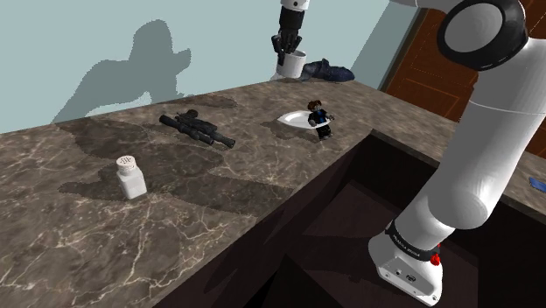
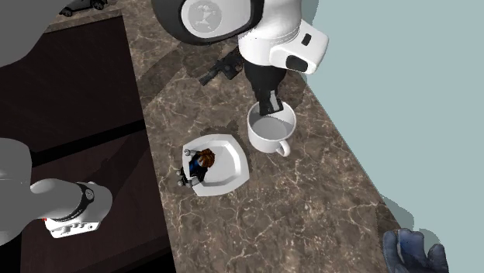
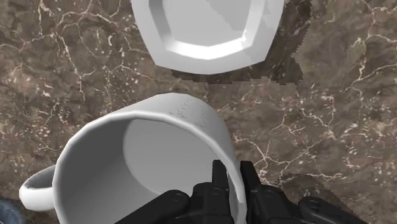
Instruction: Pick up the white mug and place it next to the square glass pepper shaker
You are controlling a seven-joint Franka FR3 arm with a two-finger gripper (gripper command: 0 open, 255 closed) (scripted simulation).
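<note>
The white mug (image 1: 291,66) hangs a little above the brown marble counter (image 1: 227,201), with my gripper (image 1: 287,45) shut on its rim. One finger is inside the mug (image 3: 146,159) and the other outside, while the handle points away from the fingers (image 3: 219,184). In the second exterior view the mug (image 2: 271,128) is beside the white square plate, under my gripper (image 2: 267,105). The pepper shaker (image 1: 129,175), drawn as a white bottle with a perforated lid, stands upright far off toward the shoulder view's left.
A white square plate (image 1: 296,119) (image 2: 225,167) (image 3: 203,28) carries a small toy figure (image 1: 320,118) (image 2: 203,163). A black toy gun (image 1: 197,129) (image 2: 221,70) lies between plate and shaker. A dark blue shoe (image 1: 328,70) sits by the wall. A dark recess (image 1: 350,219) drops beside the counter.
</note>
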